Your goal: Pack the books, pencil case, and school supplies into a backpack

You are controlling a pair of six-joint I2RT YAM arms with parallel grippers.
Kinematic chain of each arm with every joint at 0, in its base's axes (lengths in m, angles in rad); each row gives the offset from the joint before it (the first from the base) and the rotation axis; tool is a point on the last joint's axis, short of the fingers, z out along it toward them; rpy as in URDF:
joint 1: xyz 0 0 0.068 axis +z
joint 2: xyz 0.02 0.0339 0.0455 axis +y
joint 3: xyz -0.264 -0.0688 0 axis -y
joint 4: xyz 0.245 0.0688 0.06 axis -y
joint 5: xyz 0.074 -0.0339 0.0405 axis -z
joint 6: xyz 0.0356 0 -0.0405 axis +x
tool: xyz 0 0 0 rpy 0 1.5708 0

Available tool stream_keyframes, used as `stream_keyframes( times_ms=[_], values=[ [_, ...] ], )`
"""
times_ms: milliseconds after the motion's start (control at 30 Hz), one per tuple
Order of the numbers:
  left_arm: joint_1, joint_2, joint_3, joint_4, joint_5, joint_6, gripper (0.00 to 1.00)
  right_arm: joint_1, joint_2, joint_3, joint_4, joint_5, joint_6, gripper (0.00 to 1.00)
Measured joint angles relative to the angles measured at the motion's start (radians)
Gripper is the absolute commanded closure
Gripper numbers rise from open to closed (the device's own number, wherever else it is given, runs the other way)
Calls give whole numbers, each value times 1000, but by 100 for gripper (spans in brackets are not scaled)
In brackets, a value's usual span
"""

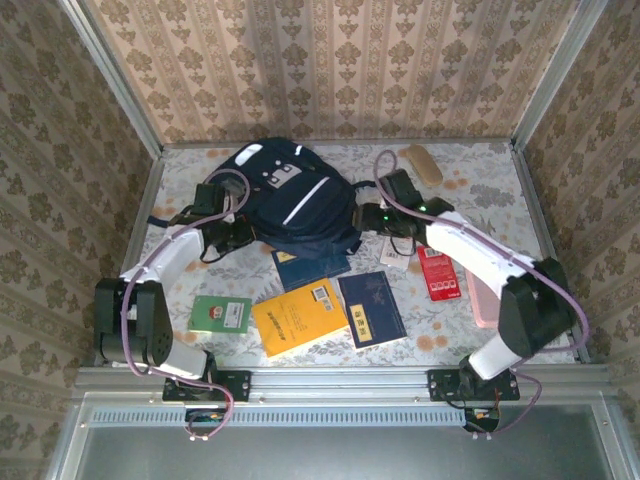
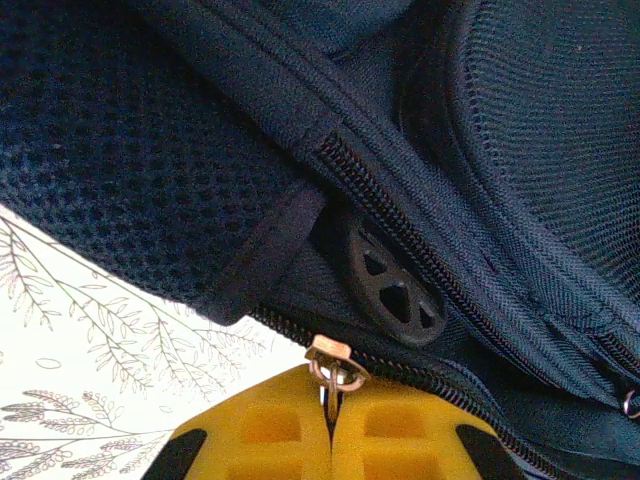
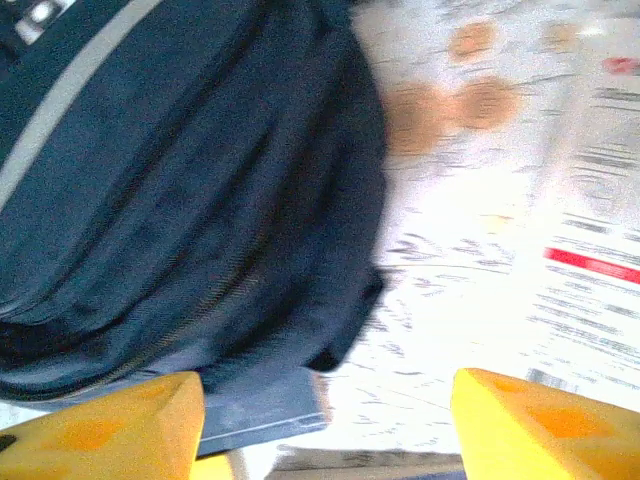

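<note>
Four thin books (image 1: 298, 318) lie unpacked along the surface's (image 1: 480, 185) near edge, left fingers (image 2: 270, 435) pinching the navy fabric backpack's (image 1: 290, 205) zipper pull (image 2: 335, 372), right fingers (image 3: 110, 425) apart, empty.

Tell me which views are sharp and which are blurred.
Left wrist view: sharp, with the zipper pull and the backpack weave crisp. Right wrist view: blurred, so the packet print smears. Top view: even light, a little soft.
</note>
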Motion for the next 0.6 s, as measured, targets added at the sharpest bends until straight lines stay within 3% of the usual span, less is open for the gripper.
stream_keyframes(
  times_ms=[133,233,367,433,500,600],
  values=[
    [26,0,-29,19,24,-19,85,-119,-39,-134,28,42,0,29],
    [43,0,-33,34,27,-31,67,-187,2,-176,41,58,4,29],
    [51,0,-33,38,27,-50,50,-227,89,-166,80,56,4,26],
    [51,-7,-33,41,26,-58,45,-240,145,-127,82,58,3,18],
    [51,-28,-35,40,24,-62,42,-253,209,-65,79,68,-7,16],
    [49,-102,-42,32,16,-62,40,-274,298,35,75,77,-23,3]
  ],
)
